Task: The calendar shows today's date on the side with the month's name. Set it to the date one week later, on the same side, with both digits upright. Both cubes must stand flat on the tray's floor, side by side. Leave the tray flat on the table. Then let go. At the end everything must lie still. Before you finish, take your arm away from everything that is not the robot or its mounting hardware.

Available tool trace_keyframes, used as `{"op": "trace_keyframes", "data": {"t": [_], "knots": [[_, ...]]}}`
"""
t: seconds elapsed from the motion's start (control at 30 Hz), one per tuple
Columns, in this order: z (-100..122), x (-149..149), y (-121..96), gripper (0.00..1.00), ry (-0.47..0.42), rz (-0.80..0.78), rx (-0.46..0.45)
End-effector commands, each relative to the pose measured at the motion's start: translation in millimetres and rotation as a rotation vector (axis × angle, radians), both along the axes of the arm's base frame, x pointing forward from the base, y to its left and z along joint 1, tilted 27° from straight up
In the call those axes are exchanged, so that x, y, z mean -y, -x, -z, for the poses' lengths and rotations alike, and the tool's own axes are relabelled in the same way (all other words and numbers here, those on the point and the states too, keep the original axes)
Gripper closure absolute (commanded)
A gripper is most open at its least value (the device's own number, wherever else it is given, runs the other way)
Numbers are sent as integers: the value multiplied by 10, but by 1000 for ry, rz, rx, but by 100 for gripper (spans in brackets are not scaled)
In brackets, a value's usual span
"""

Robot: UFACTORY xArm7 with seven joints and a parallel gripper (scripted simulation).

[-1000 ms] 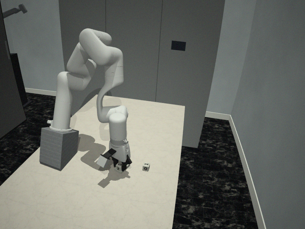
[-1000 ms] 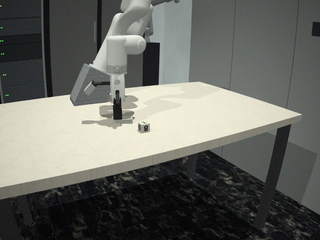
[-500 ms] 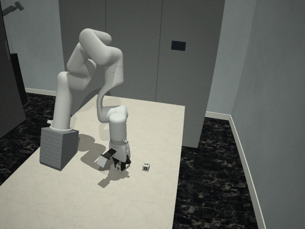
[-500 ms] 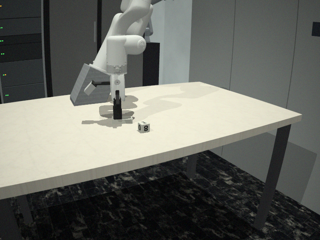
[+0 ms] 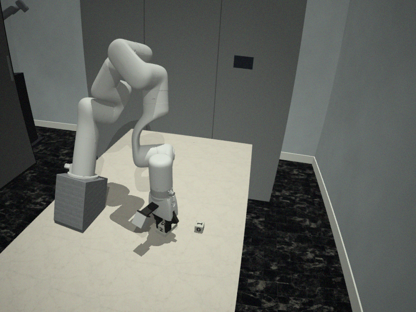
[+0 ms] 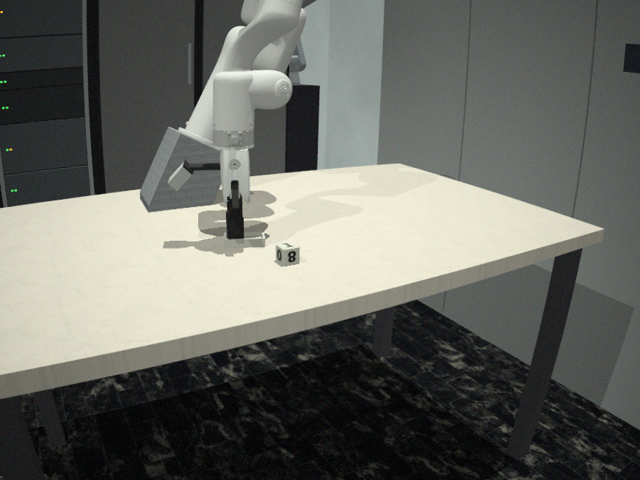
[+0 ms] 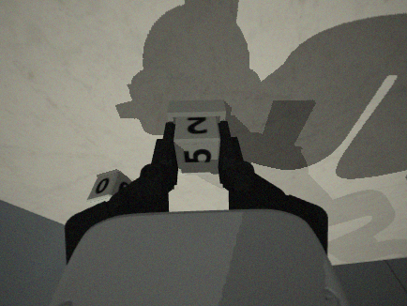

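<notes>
At the small tray [image 5: 172, 229] [image 6: 262, 241] [image 7: 197, 107] on the table [image 5: 201, 268] [image 6: 155, 289] [image 7: 47, 70], the gripper [image 5: 163, 228] [image 6: 235, 236] [image 7: 197, 135] is clamped on a block [image 5: 161, 229] [image 7: 197, 155], 5 upward, 2 on a side. The tray's long axis runs crosswise to the line between the fingers. Well apart, a loose block [image 5: 198, 227] [image 6: 287, 255] [image 7: 105, 185] lies flat, 1 upward, with open tabletop between it and the table edge.

"What has been changed at the gripper [image 5: 169, 225] [image 6: 234, 235] [image 7: 197, 135]?"

"The fingers have been brought closer together than a second ago. The sides of the cube with the 2 and 5 [image 5: 161, 229] [image 7: 197, 141] are now pinched. In the top view, more of the 5 has been covered by a black finger."

"Has anything else been moved?"

"Yes, the far grey arm [image 5: 12, 10] [image 6: 301, 51] at the back has been moved. Its end has been shifted a bit to the left in the top view."
</notes>
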State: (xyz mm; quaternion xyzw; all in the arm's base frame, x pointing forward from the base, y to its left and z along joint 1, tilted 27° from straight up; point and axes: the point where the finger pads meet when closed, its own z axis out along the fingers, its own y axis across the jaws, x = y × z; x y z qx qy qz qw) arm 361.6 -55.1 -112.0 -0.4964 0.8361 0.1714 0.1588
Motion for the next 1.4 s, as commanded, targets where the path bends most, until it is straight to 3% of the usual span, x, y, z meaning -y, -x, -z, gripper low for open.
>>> {"op": "trace_keyframes", "data": {"t": [0.0,0.63,0.77,0.97,1.03,1.23,1.37], "knots": [[-5,15,-10,71,2,2,2],[-35,30,-6,71,2,2,2],[-184,103,10,71,2,2,2],[-579,299,53,71,2,2,2],[-579,299,53,71,2,2,2],[-864,440,85,71,2,2,2],[-897,457,88,71,2,2,2]]}}
